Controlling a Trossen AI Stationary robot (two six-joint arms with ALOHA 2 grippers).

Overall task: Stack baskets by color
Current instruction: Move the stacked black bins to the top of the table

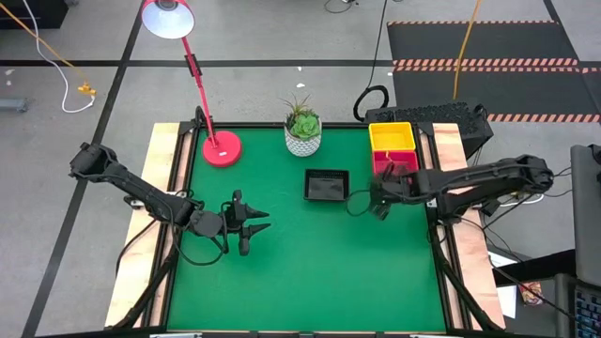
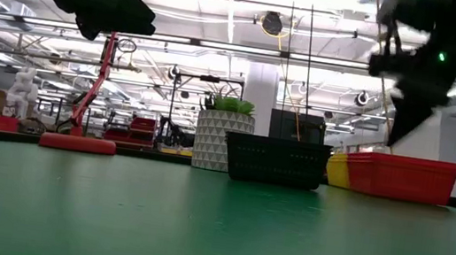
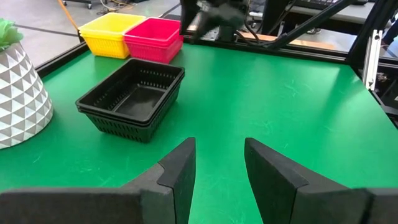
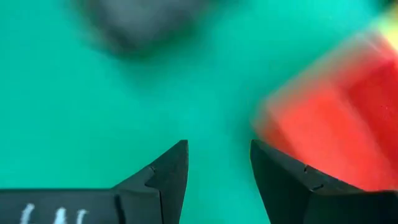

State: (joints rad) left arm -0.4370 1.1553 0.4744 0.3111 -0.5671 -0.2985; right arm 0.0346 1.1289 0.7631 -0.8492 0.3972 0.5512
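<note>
A stack of black baskets (image 1: 327,185) (image 3: 134,99) rests on the green mat near the middle. At the far right, a yellow basket stack (image 1: 392,135) (image 3: 112,32) and a red basket stack (image 1: 394,161) (image 2: 402,176) stand side by side, the red one nearer. My right gripper (image 1: 380,205) (image 4: 219,146) hangs open above the mat just near of the red baskets (image 4: 336,130), with nothing between its fingers. My left gripper (image 1: 255,223) (image 3: 219,146) waits open over the mat's left part, pointing toward the black stack.
A white patterned plant pot (image 1: 303,131) (image 3: 18,93) stands at the far edge, left of the black stack. A red lamp base (image 1: 222,148) sits at the far left. Bare green mat (image 1: 310,272) lies across the near half.
</note>
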